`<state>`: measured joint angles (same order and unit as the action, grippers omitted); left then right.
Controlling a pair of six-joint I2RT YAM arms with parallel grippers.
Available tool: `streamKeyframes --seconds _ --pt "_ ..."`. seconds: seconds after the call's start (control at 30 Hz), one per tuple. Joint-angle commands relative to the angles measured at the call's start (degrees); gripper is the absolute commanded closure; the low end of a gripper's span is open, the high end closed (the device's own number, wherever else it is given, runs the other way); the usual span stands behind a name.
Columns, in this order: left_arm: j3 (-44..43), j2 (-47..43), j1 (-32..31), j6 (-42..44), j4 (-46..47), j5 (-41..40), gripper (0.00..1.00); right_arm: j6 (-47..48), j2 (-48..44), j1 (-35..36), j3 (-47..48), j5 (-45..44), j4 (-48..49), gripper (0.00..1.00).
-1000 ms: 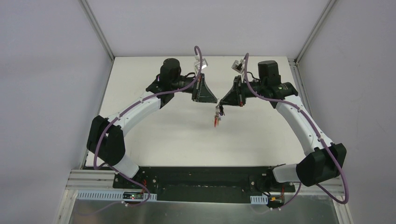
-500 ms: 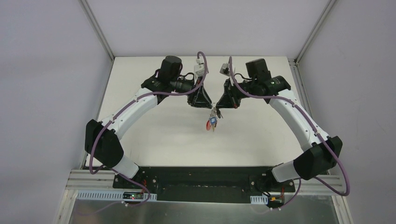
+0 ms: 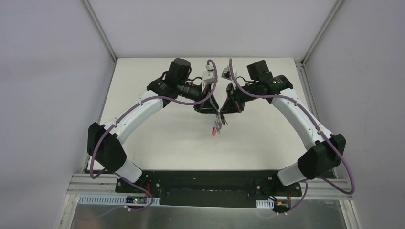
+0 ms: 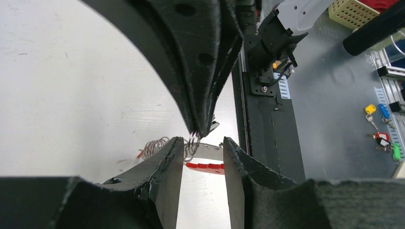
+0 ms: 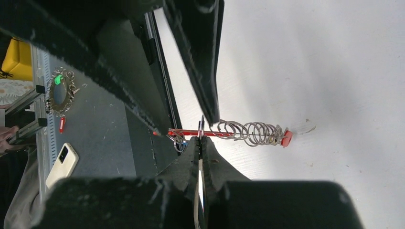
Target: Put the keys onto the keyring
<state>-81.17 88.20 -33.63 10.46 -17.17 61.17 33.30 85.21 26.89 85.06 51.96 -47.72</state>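
The keyring, a grey curved clip with a red section, hangs in the air between my two grippers over the white table. Several small silver rings are strung along it, up to its red end. In the top view the bunch of keys dangles below the fingertips. My right gripper is shut on a thin silver ring, which pokes out at the tips beside the red bar. My left gripper is open, with a finger on each side of the clip. I cannot tell whether they touch it.
Spare keys with yellow, blue, red and green heads lie on the grey floor beyond the table's near edge. A phone lies there too. The black base rail runs along the near edge.
Both grippers have come closer together and moved nearer, and their wrists have turned. The bunch of keys has shifted slightly nearer and to the left with them.
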Motion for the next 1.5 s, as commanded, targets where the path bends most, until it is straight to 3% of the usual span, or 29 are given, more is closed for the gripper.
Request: streamKeyframes --seconds 0.0,0.37,0.67,0.93,1.07,1.23,1.47 --pt "-2.49 0.28 -1.55 4.8 -1.82 0.67 0.64 1.07 0.41 0.39 3.27 3.81 -1.32 1.0" --pt "-2.76 1.0 -2.32 5.59 -2.95 1.03 0.78 1.23 0.11 0.43 2.09 4.37 -1.05 1.0" --pt "-3.12 1.7 -2.32 4.88 -3.54 1.78 1.0 1.76 0.03 0.36 1.21 4.38 -0.92 1.0" --pt "-2.97 1.39 -2.25 3.04 -3.79 1.15 1.0 2.03 -0.45 0.41 0.61 3.76 -0.6 1.0" --pt "-1.43 0.3 -1.7 -3.8 0.89 0.8 1.0 1.14 -1.48 -0.22 0.02 4.21 1.14 0.92" --pt "3.05 -1.19 -0.21 -17.24 15.41 2.64 1.0 -0.94 -3.29 -2.83 -2.15 6.7 3.53 0.81" --pt "5.74 -1.55 0.04 -25.16 25.31 5.34 1.0 -3.1 -6.46 -5.87 -5.68 9.55 7.11 0.71"
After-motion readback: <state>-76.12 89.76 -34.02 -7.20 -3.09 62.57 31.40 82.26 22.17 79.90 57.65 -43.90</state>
